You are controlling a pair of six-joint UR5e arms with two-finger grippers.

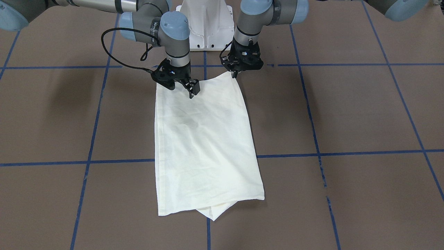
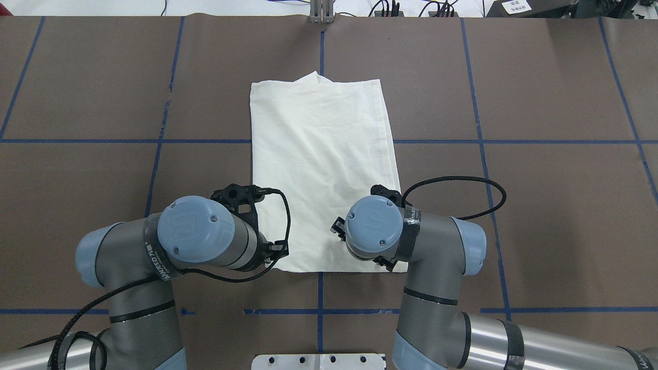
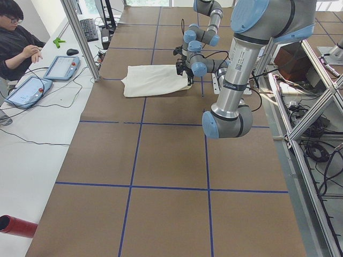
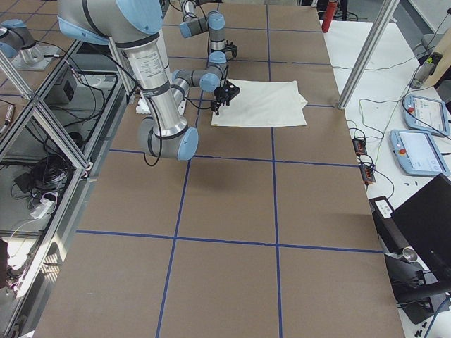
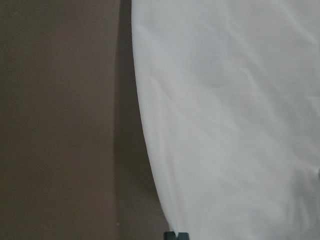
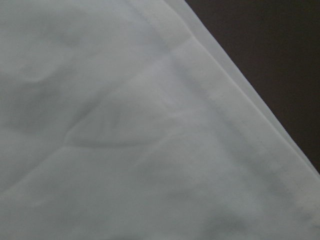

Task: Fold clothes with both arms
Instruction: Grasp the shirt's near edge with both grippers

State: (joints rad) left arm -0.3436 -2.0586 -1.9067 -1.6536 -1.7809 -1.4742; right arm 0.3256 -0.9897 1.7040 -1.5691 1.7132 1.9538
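The cream shirt (image 1: 204,139) lies folded into a long rectangle, plain side up, its print hidden. A pointed fold pokes out at its far end (image 2: 314,77). My left gripper (image 1: 236,73) is shut on the shirt's near corner on my left, which is raised slightly. My right gripper (image 1: 193,91) is down on the near edge, in from the other corner, and is wide open. In the overhead view the wrists of the left arm (image 2: 200,236) and right arm (image 2: 375,228) partly hide both grippers. Both wrist views show cloth (image 5: 225,125) (image 6: 125,125) and some table.
Brown table with blue tape grid lines (image 1: 204,156). The white pedestal base (image 1: 206,24) stands just behind the shirt's near edge. An operator (image 3: 16,37) sits with tablets (image 3: 61,67) on a side bench beyond the table's far edge. A metal post (image 3: 80,37) stands at that edge.
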